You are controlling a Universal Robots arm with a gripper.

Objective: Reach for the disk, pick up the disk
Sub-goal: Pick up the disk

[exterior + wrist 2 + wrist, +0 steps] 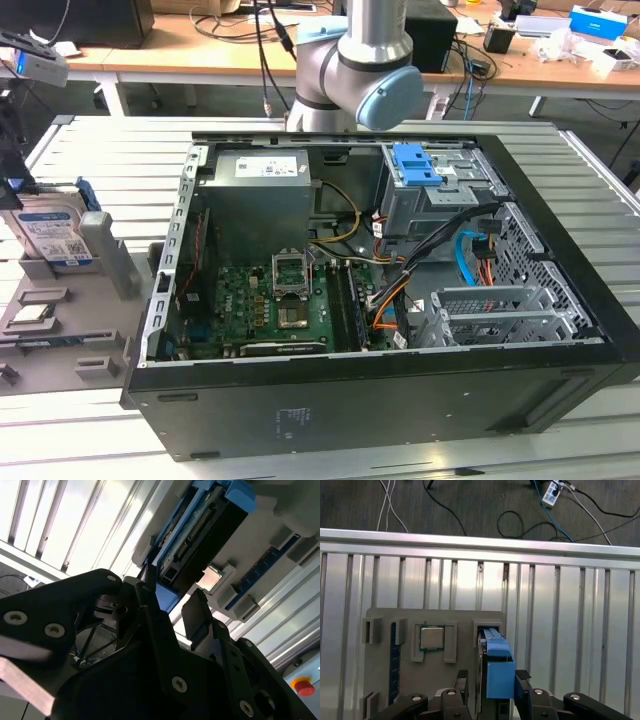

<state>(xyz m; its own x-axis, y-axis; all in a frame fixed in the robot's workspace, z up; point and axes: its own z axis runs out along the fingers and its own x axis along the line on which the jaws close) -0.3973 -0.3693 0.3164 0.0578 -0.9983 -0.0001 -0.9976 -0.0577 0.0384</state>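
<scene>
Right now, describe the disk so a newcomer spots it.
At the exterior view's left, beside the open computer case, is a grey slotted stand. The disk stands on edge in it: silver, blue rails, unlike the flat processor chip nearby.

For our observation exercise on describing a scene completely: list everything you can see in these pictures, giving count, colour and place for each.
disk: one, silver with blue rails, upright in the stand
stand: one, grey, on the table at the exterior view's left of the case
chip: one, silver, in a stand pocket beside the disk
case: one, black, open, mid-table
latch: one, blue, inside the case, near the arm
table: one, silver slats, under stand and case
button: one, red, near the slats in the second wrist view
arm: one, grey with pale blue caps, behind the case
claw: one, black, open, fingers either side of the disk
</scene>
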